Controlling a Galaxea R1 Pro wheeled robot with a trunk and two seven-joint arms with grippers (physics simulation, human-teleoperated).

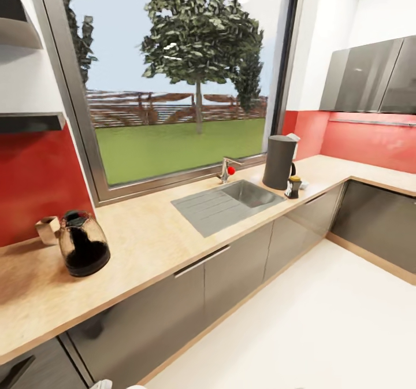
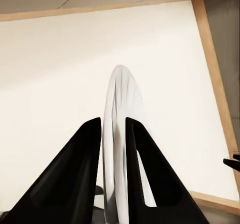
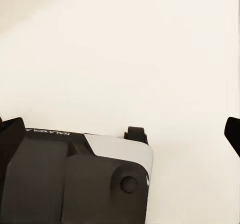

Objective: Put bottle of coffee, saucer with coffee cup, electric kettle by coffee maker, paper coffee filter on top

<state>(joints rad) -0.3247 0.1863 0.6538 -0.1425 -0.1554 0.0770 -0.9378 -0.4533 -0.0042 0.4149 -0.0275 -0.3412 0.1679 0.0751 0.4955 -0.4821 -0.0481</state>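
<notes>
A thin white disc, judged to be the saucer (image 2: 120, 134), is pinched edge-on between the left gripper (image 2: 114, 129) jaws; seen in the left wrist view over the pale floor (image 2: 60, 64). The jaws are pressed onto both faces near the rim.

The right gripper state cannot be told: just dark finger edges at the frame sides in the right wrist view, above the robot base (image 3: 75, 179).

On the tabletop (image 1: 150, 239), head view:
- Kettle, a glass vessel with dark contents, at the left end, near the red wall.
- A small tan cup-like thing (image 1: 48, 229) just beside it; identity unsure.
- Coffee maker, tall and dark grey, beside the sink (image 1: 231, 201), well apart from the kettle.
- A small dark bottle (image 1: 293, 186), possibly the coffee, just beside the coffee maker.
- Shelves (image 1: 32, 121) at upper left; contents not visible.

Handling, as judgement:
- Saucer: stiff, light, smooth, brittle. An edge pinch is slippery, so it is best kept steady and laid flat gently next to the coffee maker.
- Kettle: bulkier, top-heavy if filled; handle or upper body is the likely hold.
- Bottle: small, rigid; a side grasp at mid-body should do.
- Kettle glass is fragile, so placements beside it call for clearance.
</notes>
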